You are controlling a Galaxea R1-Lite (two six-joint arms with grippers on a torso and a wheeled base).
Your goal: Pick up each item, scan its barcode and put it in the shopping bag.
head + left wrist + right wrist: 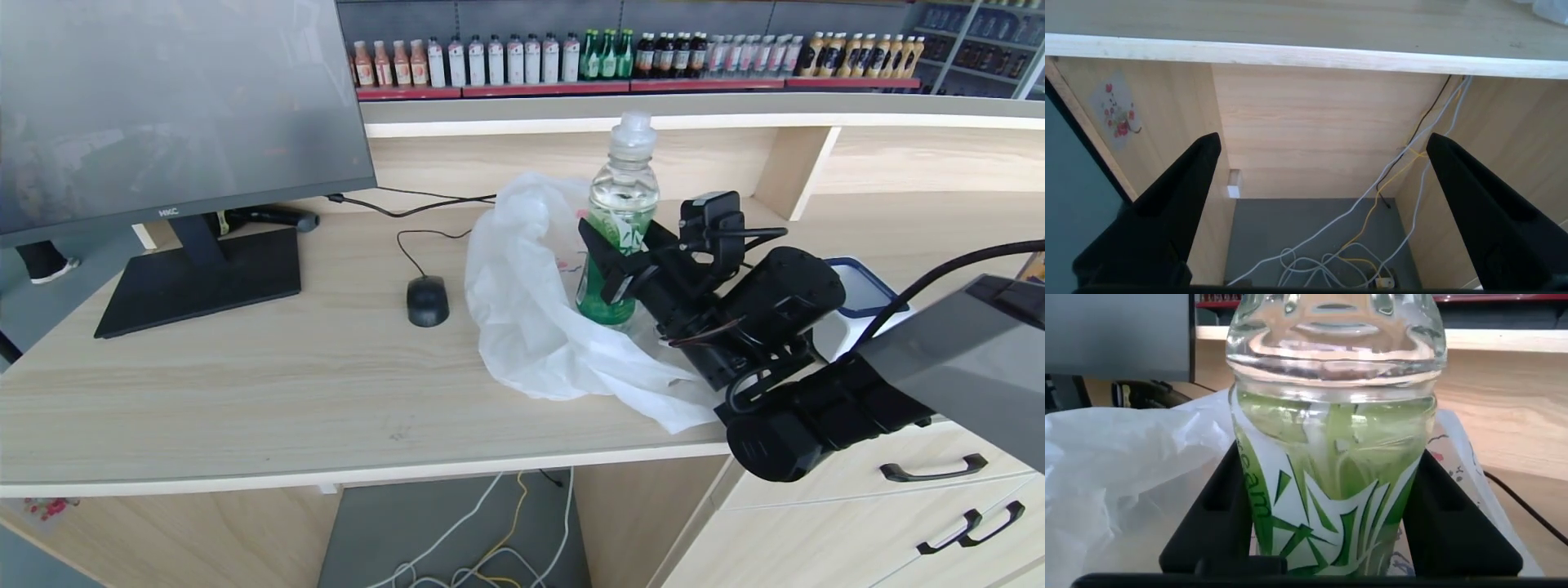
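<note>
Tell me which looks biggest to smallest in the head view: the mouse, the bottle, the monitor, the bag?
1. monitor, largest, even cut off at the edge
2. shopping bag
3. bottle
4. mouse, smallest

Bottle held in your right gripper [1331, 523]
You see the black jaws closed against both sides of the upright bottle [1335, 416] at its green label. The crumpled white shopping bag [1118, 474] lies just behind on the tabletop [1543, 482].

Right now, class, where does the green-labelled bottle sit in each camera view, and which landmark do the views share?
Head view: bottle upright, centre-right, gripped by the right tool.
Right wrist view: bottle dead centre, close up.
Left wrist view: faces under the counter edge, toward cables.
Shared landmark: the wooden counter.
</note>
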